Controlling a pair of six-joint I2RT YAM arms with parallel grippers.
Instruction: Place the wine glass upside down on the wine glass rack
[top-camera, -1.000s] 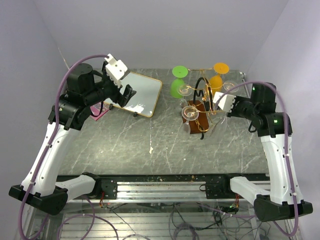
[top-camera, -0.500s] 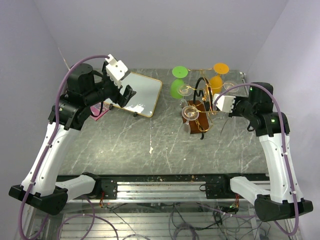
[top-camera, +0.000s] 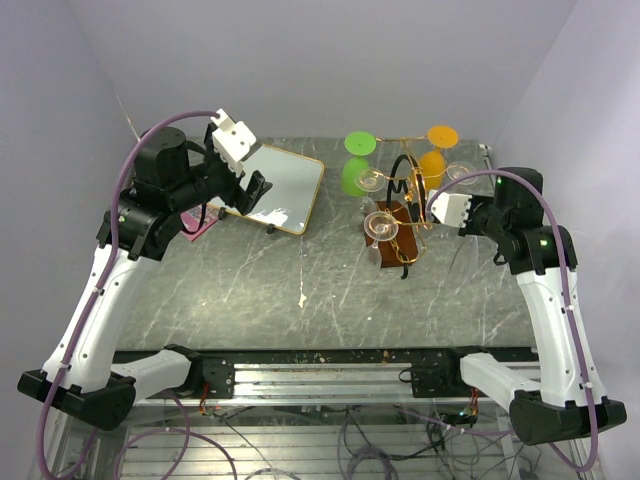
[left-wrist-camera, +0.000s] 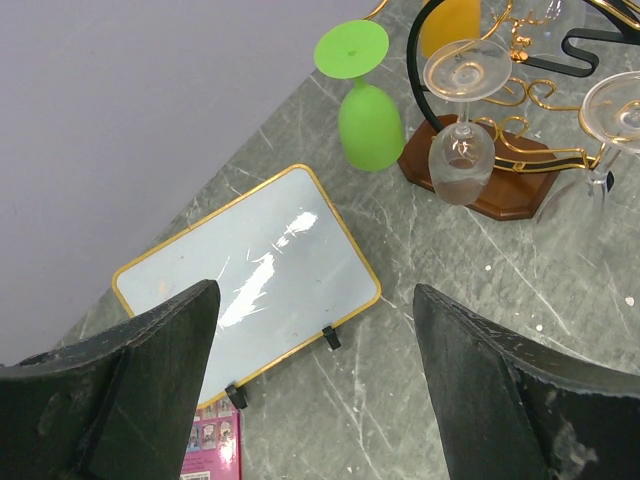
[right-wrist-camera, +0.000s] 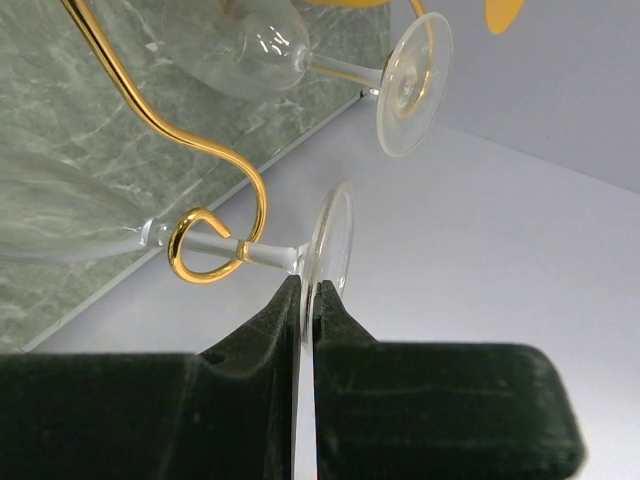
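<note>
Table (top-camera: 300, 290): arm bases along its 6 o'clock edge.
Wine glass rack (top-camera: 398, 222): stands on the table, 3 o'clock of its middle.
Framed board (top-camera: 280, 185): on the table at 11 o'clock, well apart from the rack.
Card (top-camera: 203, 226): on the table, just beside the board's 8 o'clock corner.
Wine glass (right-wrist-camera: 90, 222): rack's 4 o'clock, stem in a curled arm, foot outward, its rim at the right gripper (right-wrist-camera: 305, 291).
Second glass (top-camera: 380, 226): rack's 8 o'clock.
Third glass (top-camera: 371, 180): 10 o'clock.
Fourth glass (top-camera: 354, 175): just beyond the third.
Fifth glass (top-camera: 434, 162): 1 o'clock.
Sixth glass (top-camera: 458, 172): 2 o'clock.

The wine glass (right-wrist-camera: 60, 222) is gripped by its foot rim in the right gripper (right-wrist-camera: 304, 302), stem lodged in a wine glass rack (right-wrist-camera: 262, 205) hook. A second glass (right-wrist-camera: 240, 45) is hung beyond.
</note>
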